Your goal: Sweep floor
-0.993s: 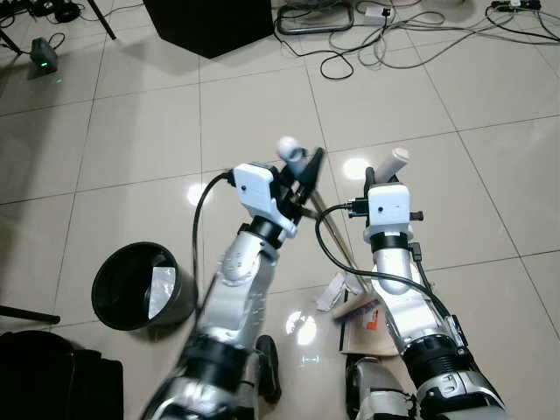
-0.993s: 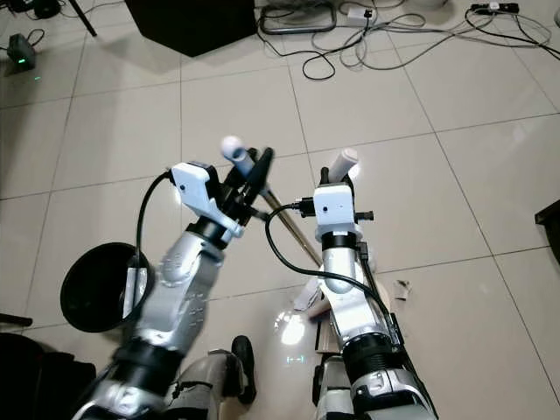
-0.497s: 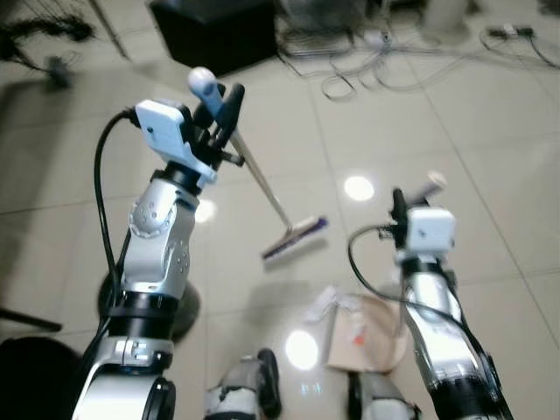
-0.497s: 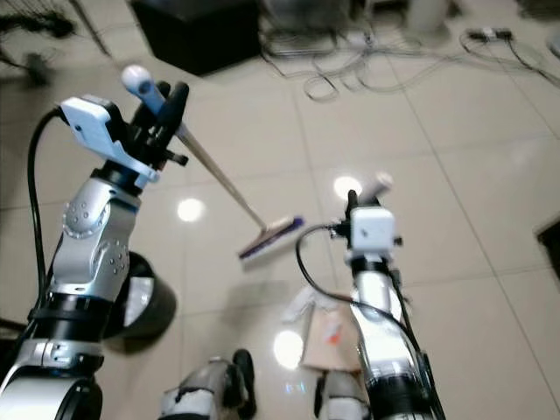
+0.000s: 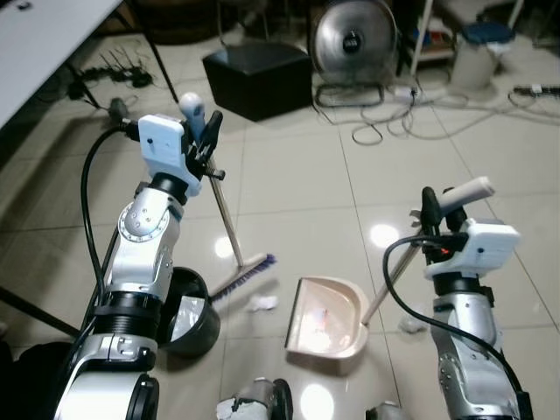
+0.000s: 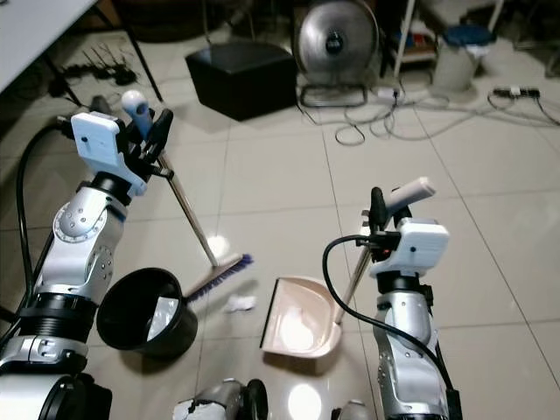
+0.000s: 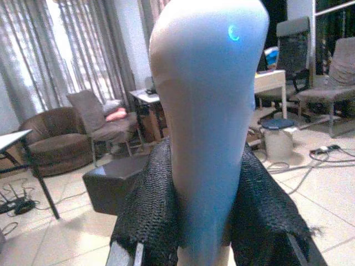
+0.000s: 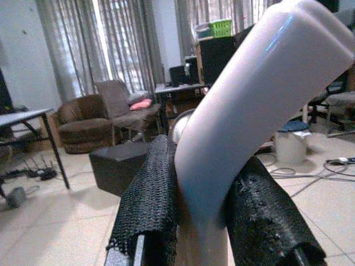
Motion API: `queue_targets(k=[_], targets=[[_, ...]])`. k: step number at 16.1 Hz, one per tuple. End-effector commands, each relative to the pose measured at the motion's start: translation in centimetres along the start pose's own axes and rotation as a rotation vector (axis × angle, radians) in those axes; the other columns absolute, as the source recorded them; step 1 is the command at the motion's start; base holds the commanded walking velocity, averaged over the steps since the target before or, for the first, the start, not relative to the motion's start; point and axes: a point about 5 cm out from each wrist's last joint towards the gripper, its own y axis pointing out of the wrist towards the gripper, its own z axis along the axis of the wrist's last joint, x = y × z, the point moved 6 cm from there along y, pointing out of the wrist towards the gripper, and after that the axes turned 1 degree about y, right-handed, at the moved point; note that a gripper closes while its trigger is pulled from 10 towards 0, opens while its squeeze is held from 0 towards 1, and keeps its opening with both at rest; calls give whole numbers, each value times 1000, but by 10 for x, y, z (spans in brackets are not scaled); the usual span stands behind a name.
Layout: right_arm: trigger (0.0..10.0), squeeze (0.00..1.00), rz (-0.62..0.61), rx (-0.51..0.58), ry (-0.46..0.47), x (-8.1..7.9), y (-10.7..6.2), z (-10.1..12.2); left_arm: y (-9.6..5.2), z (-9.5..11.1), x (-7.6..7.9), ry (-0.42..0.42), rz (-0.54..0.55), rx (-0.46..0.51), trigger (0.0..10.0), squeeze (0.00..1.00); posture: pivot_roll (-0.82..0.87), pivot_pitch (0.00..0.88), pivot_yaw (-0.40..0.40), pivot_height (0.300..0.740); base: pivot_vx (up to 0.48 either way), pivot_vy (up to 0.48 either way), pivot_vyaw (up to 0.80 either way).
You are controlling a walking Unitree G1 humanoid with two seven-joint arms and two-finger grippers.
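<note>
Bin point(image 5: 188, 319) just beside broom point(image 5: 248, 273)

Left arm is raised high, its pincer point(image 5: 203, 131) clamped tight; right arm is bent lower, its pincer point(image 5: 442, 203) also clamped, fingers pointing up.

Bright and even overall. Round lamp glare spots on the glossy floor point(image 5: 490, 140) near the dustpan point(image 5: 325, 317), soft shadows only. Head views sharp, slightly dimmer toward the fan point(image 5: 349, 37). Wrist views: daylight blowing out the curtains point(image 7: 77, 50), close-up handles out of focus, room behind fairly clear.
</note>
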Motion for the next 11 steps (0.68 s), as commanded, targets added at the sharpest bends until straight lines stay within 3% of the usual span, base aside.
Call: queue_targets(k=[1,3,5,7,11], targets=[[10000,0,7,39,55,-3,2,14,-2,1,-6,31,20,10,10000,0,24,0,158,740,0,0,0],[10000,0,7,20,24,0,2,14,-2,-4,-7,57,37,-2,10000,0,25,0,155,740,0,0,0],[10000,0,16,-41,-156,6,5,9,-5,-11,-8,75,49,-39,10000,0,20,0,155,740,0,0,0],[10000,0,6,-48,-231,10,8,10,-8,-19,-7,75,53,-80,10000,0,15,0,155,740,0,0,0],[10000,0,-26,-56,-265,9,22,22,-23,-44,6,-5,92,-166,10000,0,13,9,140,740,0,0,0]])
